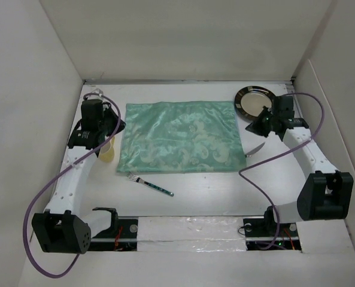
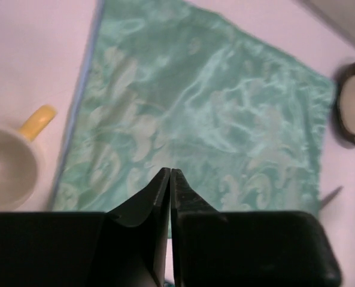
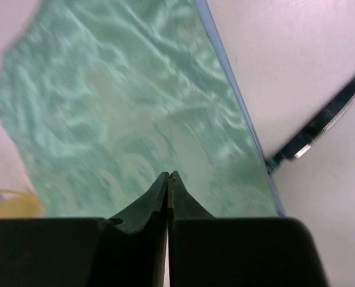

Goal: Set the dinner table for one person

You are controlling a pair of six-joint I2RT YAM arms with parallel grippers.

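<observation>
The dinner table (image 1: 219,190) is a white surface with white walls. A mint-green patterned placemat (image 1: 180,136) lies flat at its middle. My left gripper (image 1: 121,124) hovers at the mat's left edge, shut and empty; in its wrist view the left gripper (image 2: 170,171) points across the placemat (image 2: 201,113). My right gripper (image 1: 249,128) hangs at the mat's right edge, also shut on nothing. In the right wrist view the right gripper (image 3: 168,175) is over the placemat (image 3: 123,107).
A dark-rimmed plate (image 1: 255,100) sits at the back right. A knife (image 1: 256,149) lies right of the mat, a fork (image 1: 150,184) in front of it, and a yellow cup (image 1: 108,150) at its left. The left wrist view shows the cup (image 2: 6,167) and the plate (image 2: 354,104); the right wrist view shows the knife (image 3: 321,122).
</observation>
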